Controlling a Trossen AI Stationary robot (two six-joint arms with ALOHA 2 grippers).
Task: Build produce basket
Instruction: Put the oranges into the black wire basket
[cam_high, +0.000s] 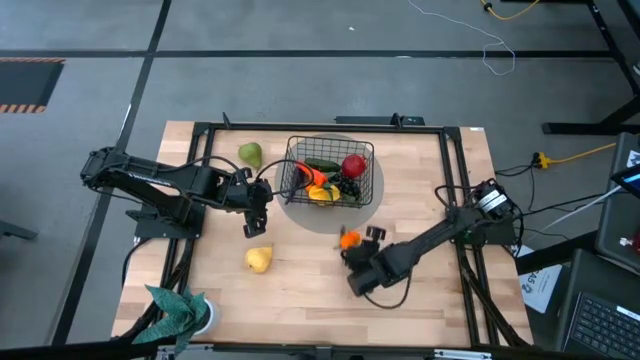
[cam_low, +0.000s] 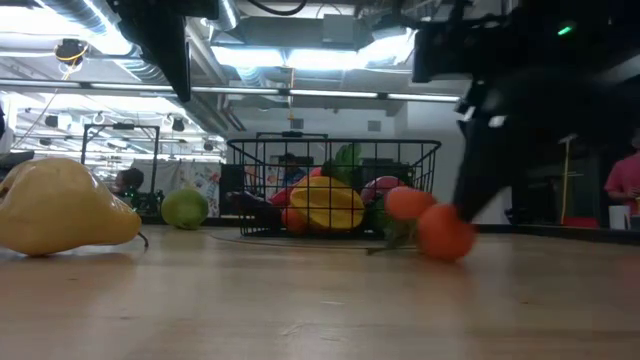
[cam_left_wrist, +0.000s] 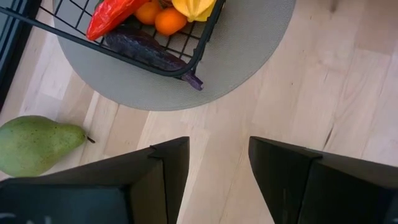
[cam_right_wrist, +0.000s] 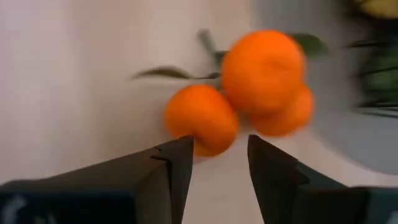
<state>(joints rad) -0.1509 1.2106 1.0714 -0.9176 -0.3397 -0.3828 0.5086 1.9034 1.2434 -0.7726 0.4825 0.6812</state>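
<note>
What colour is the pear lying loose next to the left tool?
Green. The pear shows best in the left wrist view, beside the left tool.

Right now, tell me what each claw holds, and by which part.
Nothing is held. The left claw is open over bare table near the basket. The right claw is open just short of the oranges.

1. Pale wooden plank table (cam_high: 300, 280), smooth and matt.
2. Black wire-mesh metal basket (cam_high: 296, 172).
3. Round grey matt mat (cam_left_wrist: 249, 56).
4. Glossy plastic-looking small oranges (cam_right_wrist: 261, 68).
</note>
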